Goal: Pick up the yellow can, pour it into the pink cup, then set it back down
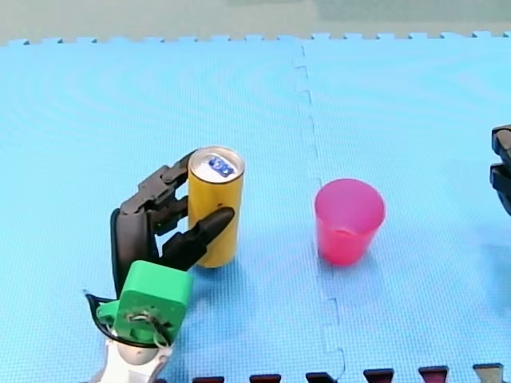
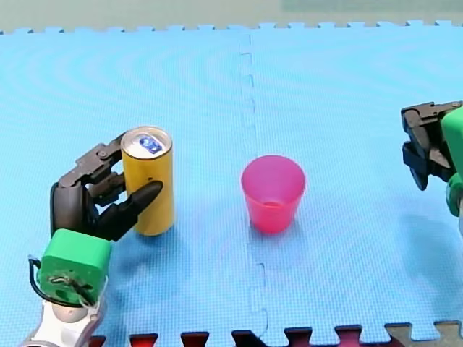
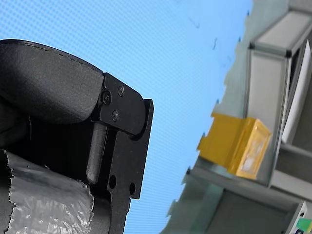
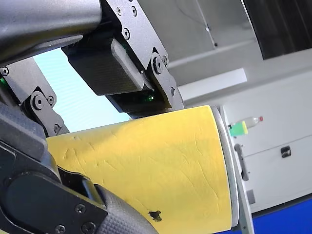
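Lower left, the robot's left hand [image 2: 87,204] has its fingers [image 2: 141,200] closed round the upright yellow can [image 2: 150,189], which seems to stand on the blue foam mat [image 2: 217,87]. The pink cup [image 2: 273,191] stands apart at centre. The right hand [image 2: 427,144] hangs empty at the right edge. Grasping looks done; next comes a level lift toward the cup.

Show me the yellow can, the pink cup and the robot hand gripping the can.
Yellow can [image 1: 219,195]: first head view, bare side wall, upper half.
Pink cup [image 1: 348,247]: first head view, front outer wall.
Left robot hand [image 1: 156,217]: first head view, black fingers wrapped around the can.
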